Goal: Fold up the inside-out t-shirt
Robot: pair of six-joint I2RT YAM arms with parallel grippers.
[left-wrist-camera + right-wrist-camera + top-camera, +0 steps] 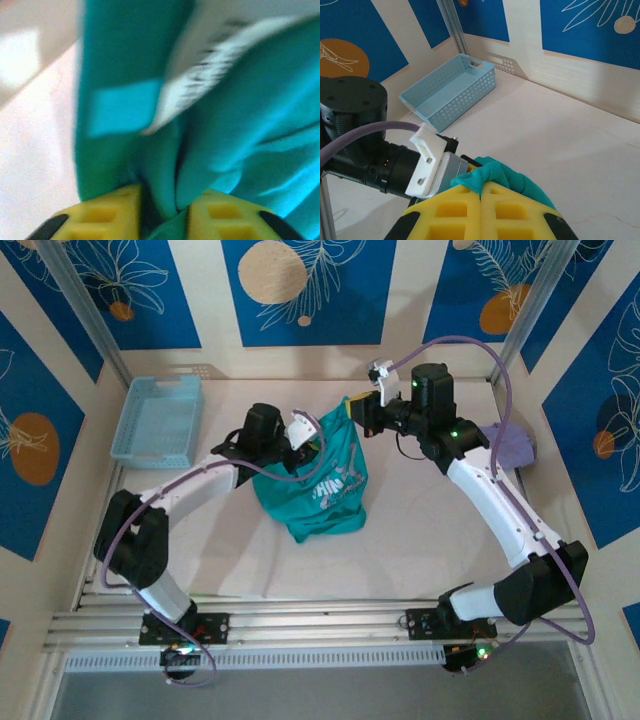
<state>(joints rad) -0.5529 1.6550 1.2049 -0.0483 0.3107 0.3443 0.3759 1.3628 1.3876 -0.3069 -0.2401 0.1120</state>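
With left gripper [160, 216] closing and right gripper [481, 194] clamped on shirt [318, 492], lift evenly and spread apart to flatten it.

Both arms are bent inward, with the wrists raised close together. The left claw [162, 215] is still closing on, and the right claw [481, 186] is closed on, a pinch of t-shirt [325, 490].
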